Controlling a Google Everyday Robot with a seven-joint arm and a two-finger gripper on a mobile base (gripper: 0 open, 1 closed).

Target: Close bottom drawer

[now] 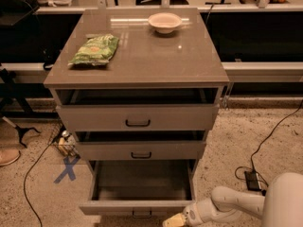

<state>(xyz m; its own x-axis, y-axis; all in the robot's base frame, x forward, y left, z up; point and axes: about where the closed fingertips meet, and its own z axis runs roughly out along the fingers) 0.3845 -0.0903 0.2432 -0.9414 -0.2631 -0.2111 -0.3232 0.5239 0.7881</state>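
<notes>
The bottom drawer (142,206) is the lowest of three grey-beige drawers and is pulled far out, showing its deep grey empty box. Its shallow front panel has a small dark bar handle (141,214) near the picture's lower edge. My gripper (171,221) is at the lower edge, just right of the handle and in front of the drawer's right front corner. My white arm (236,205) reaches in from the lower right.
The middle drawer (141,150) and top drawer (138,117) stand slightly open. On the cabinet top (142,56) lie a green snack bag (94,50) and a white bowl (164,21). Cables and a black adapter (252,179) lie on the floor at right; blue tape X (66,169) at left.
</notes>
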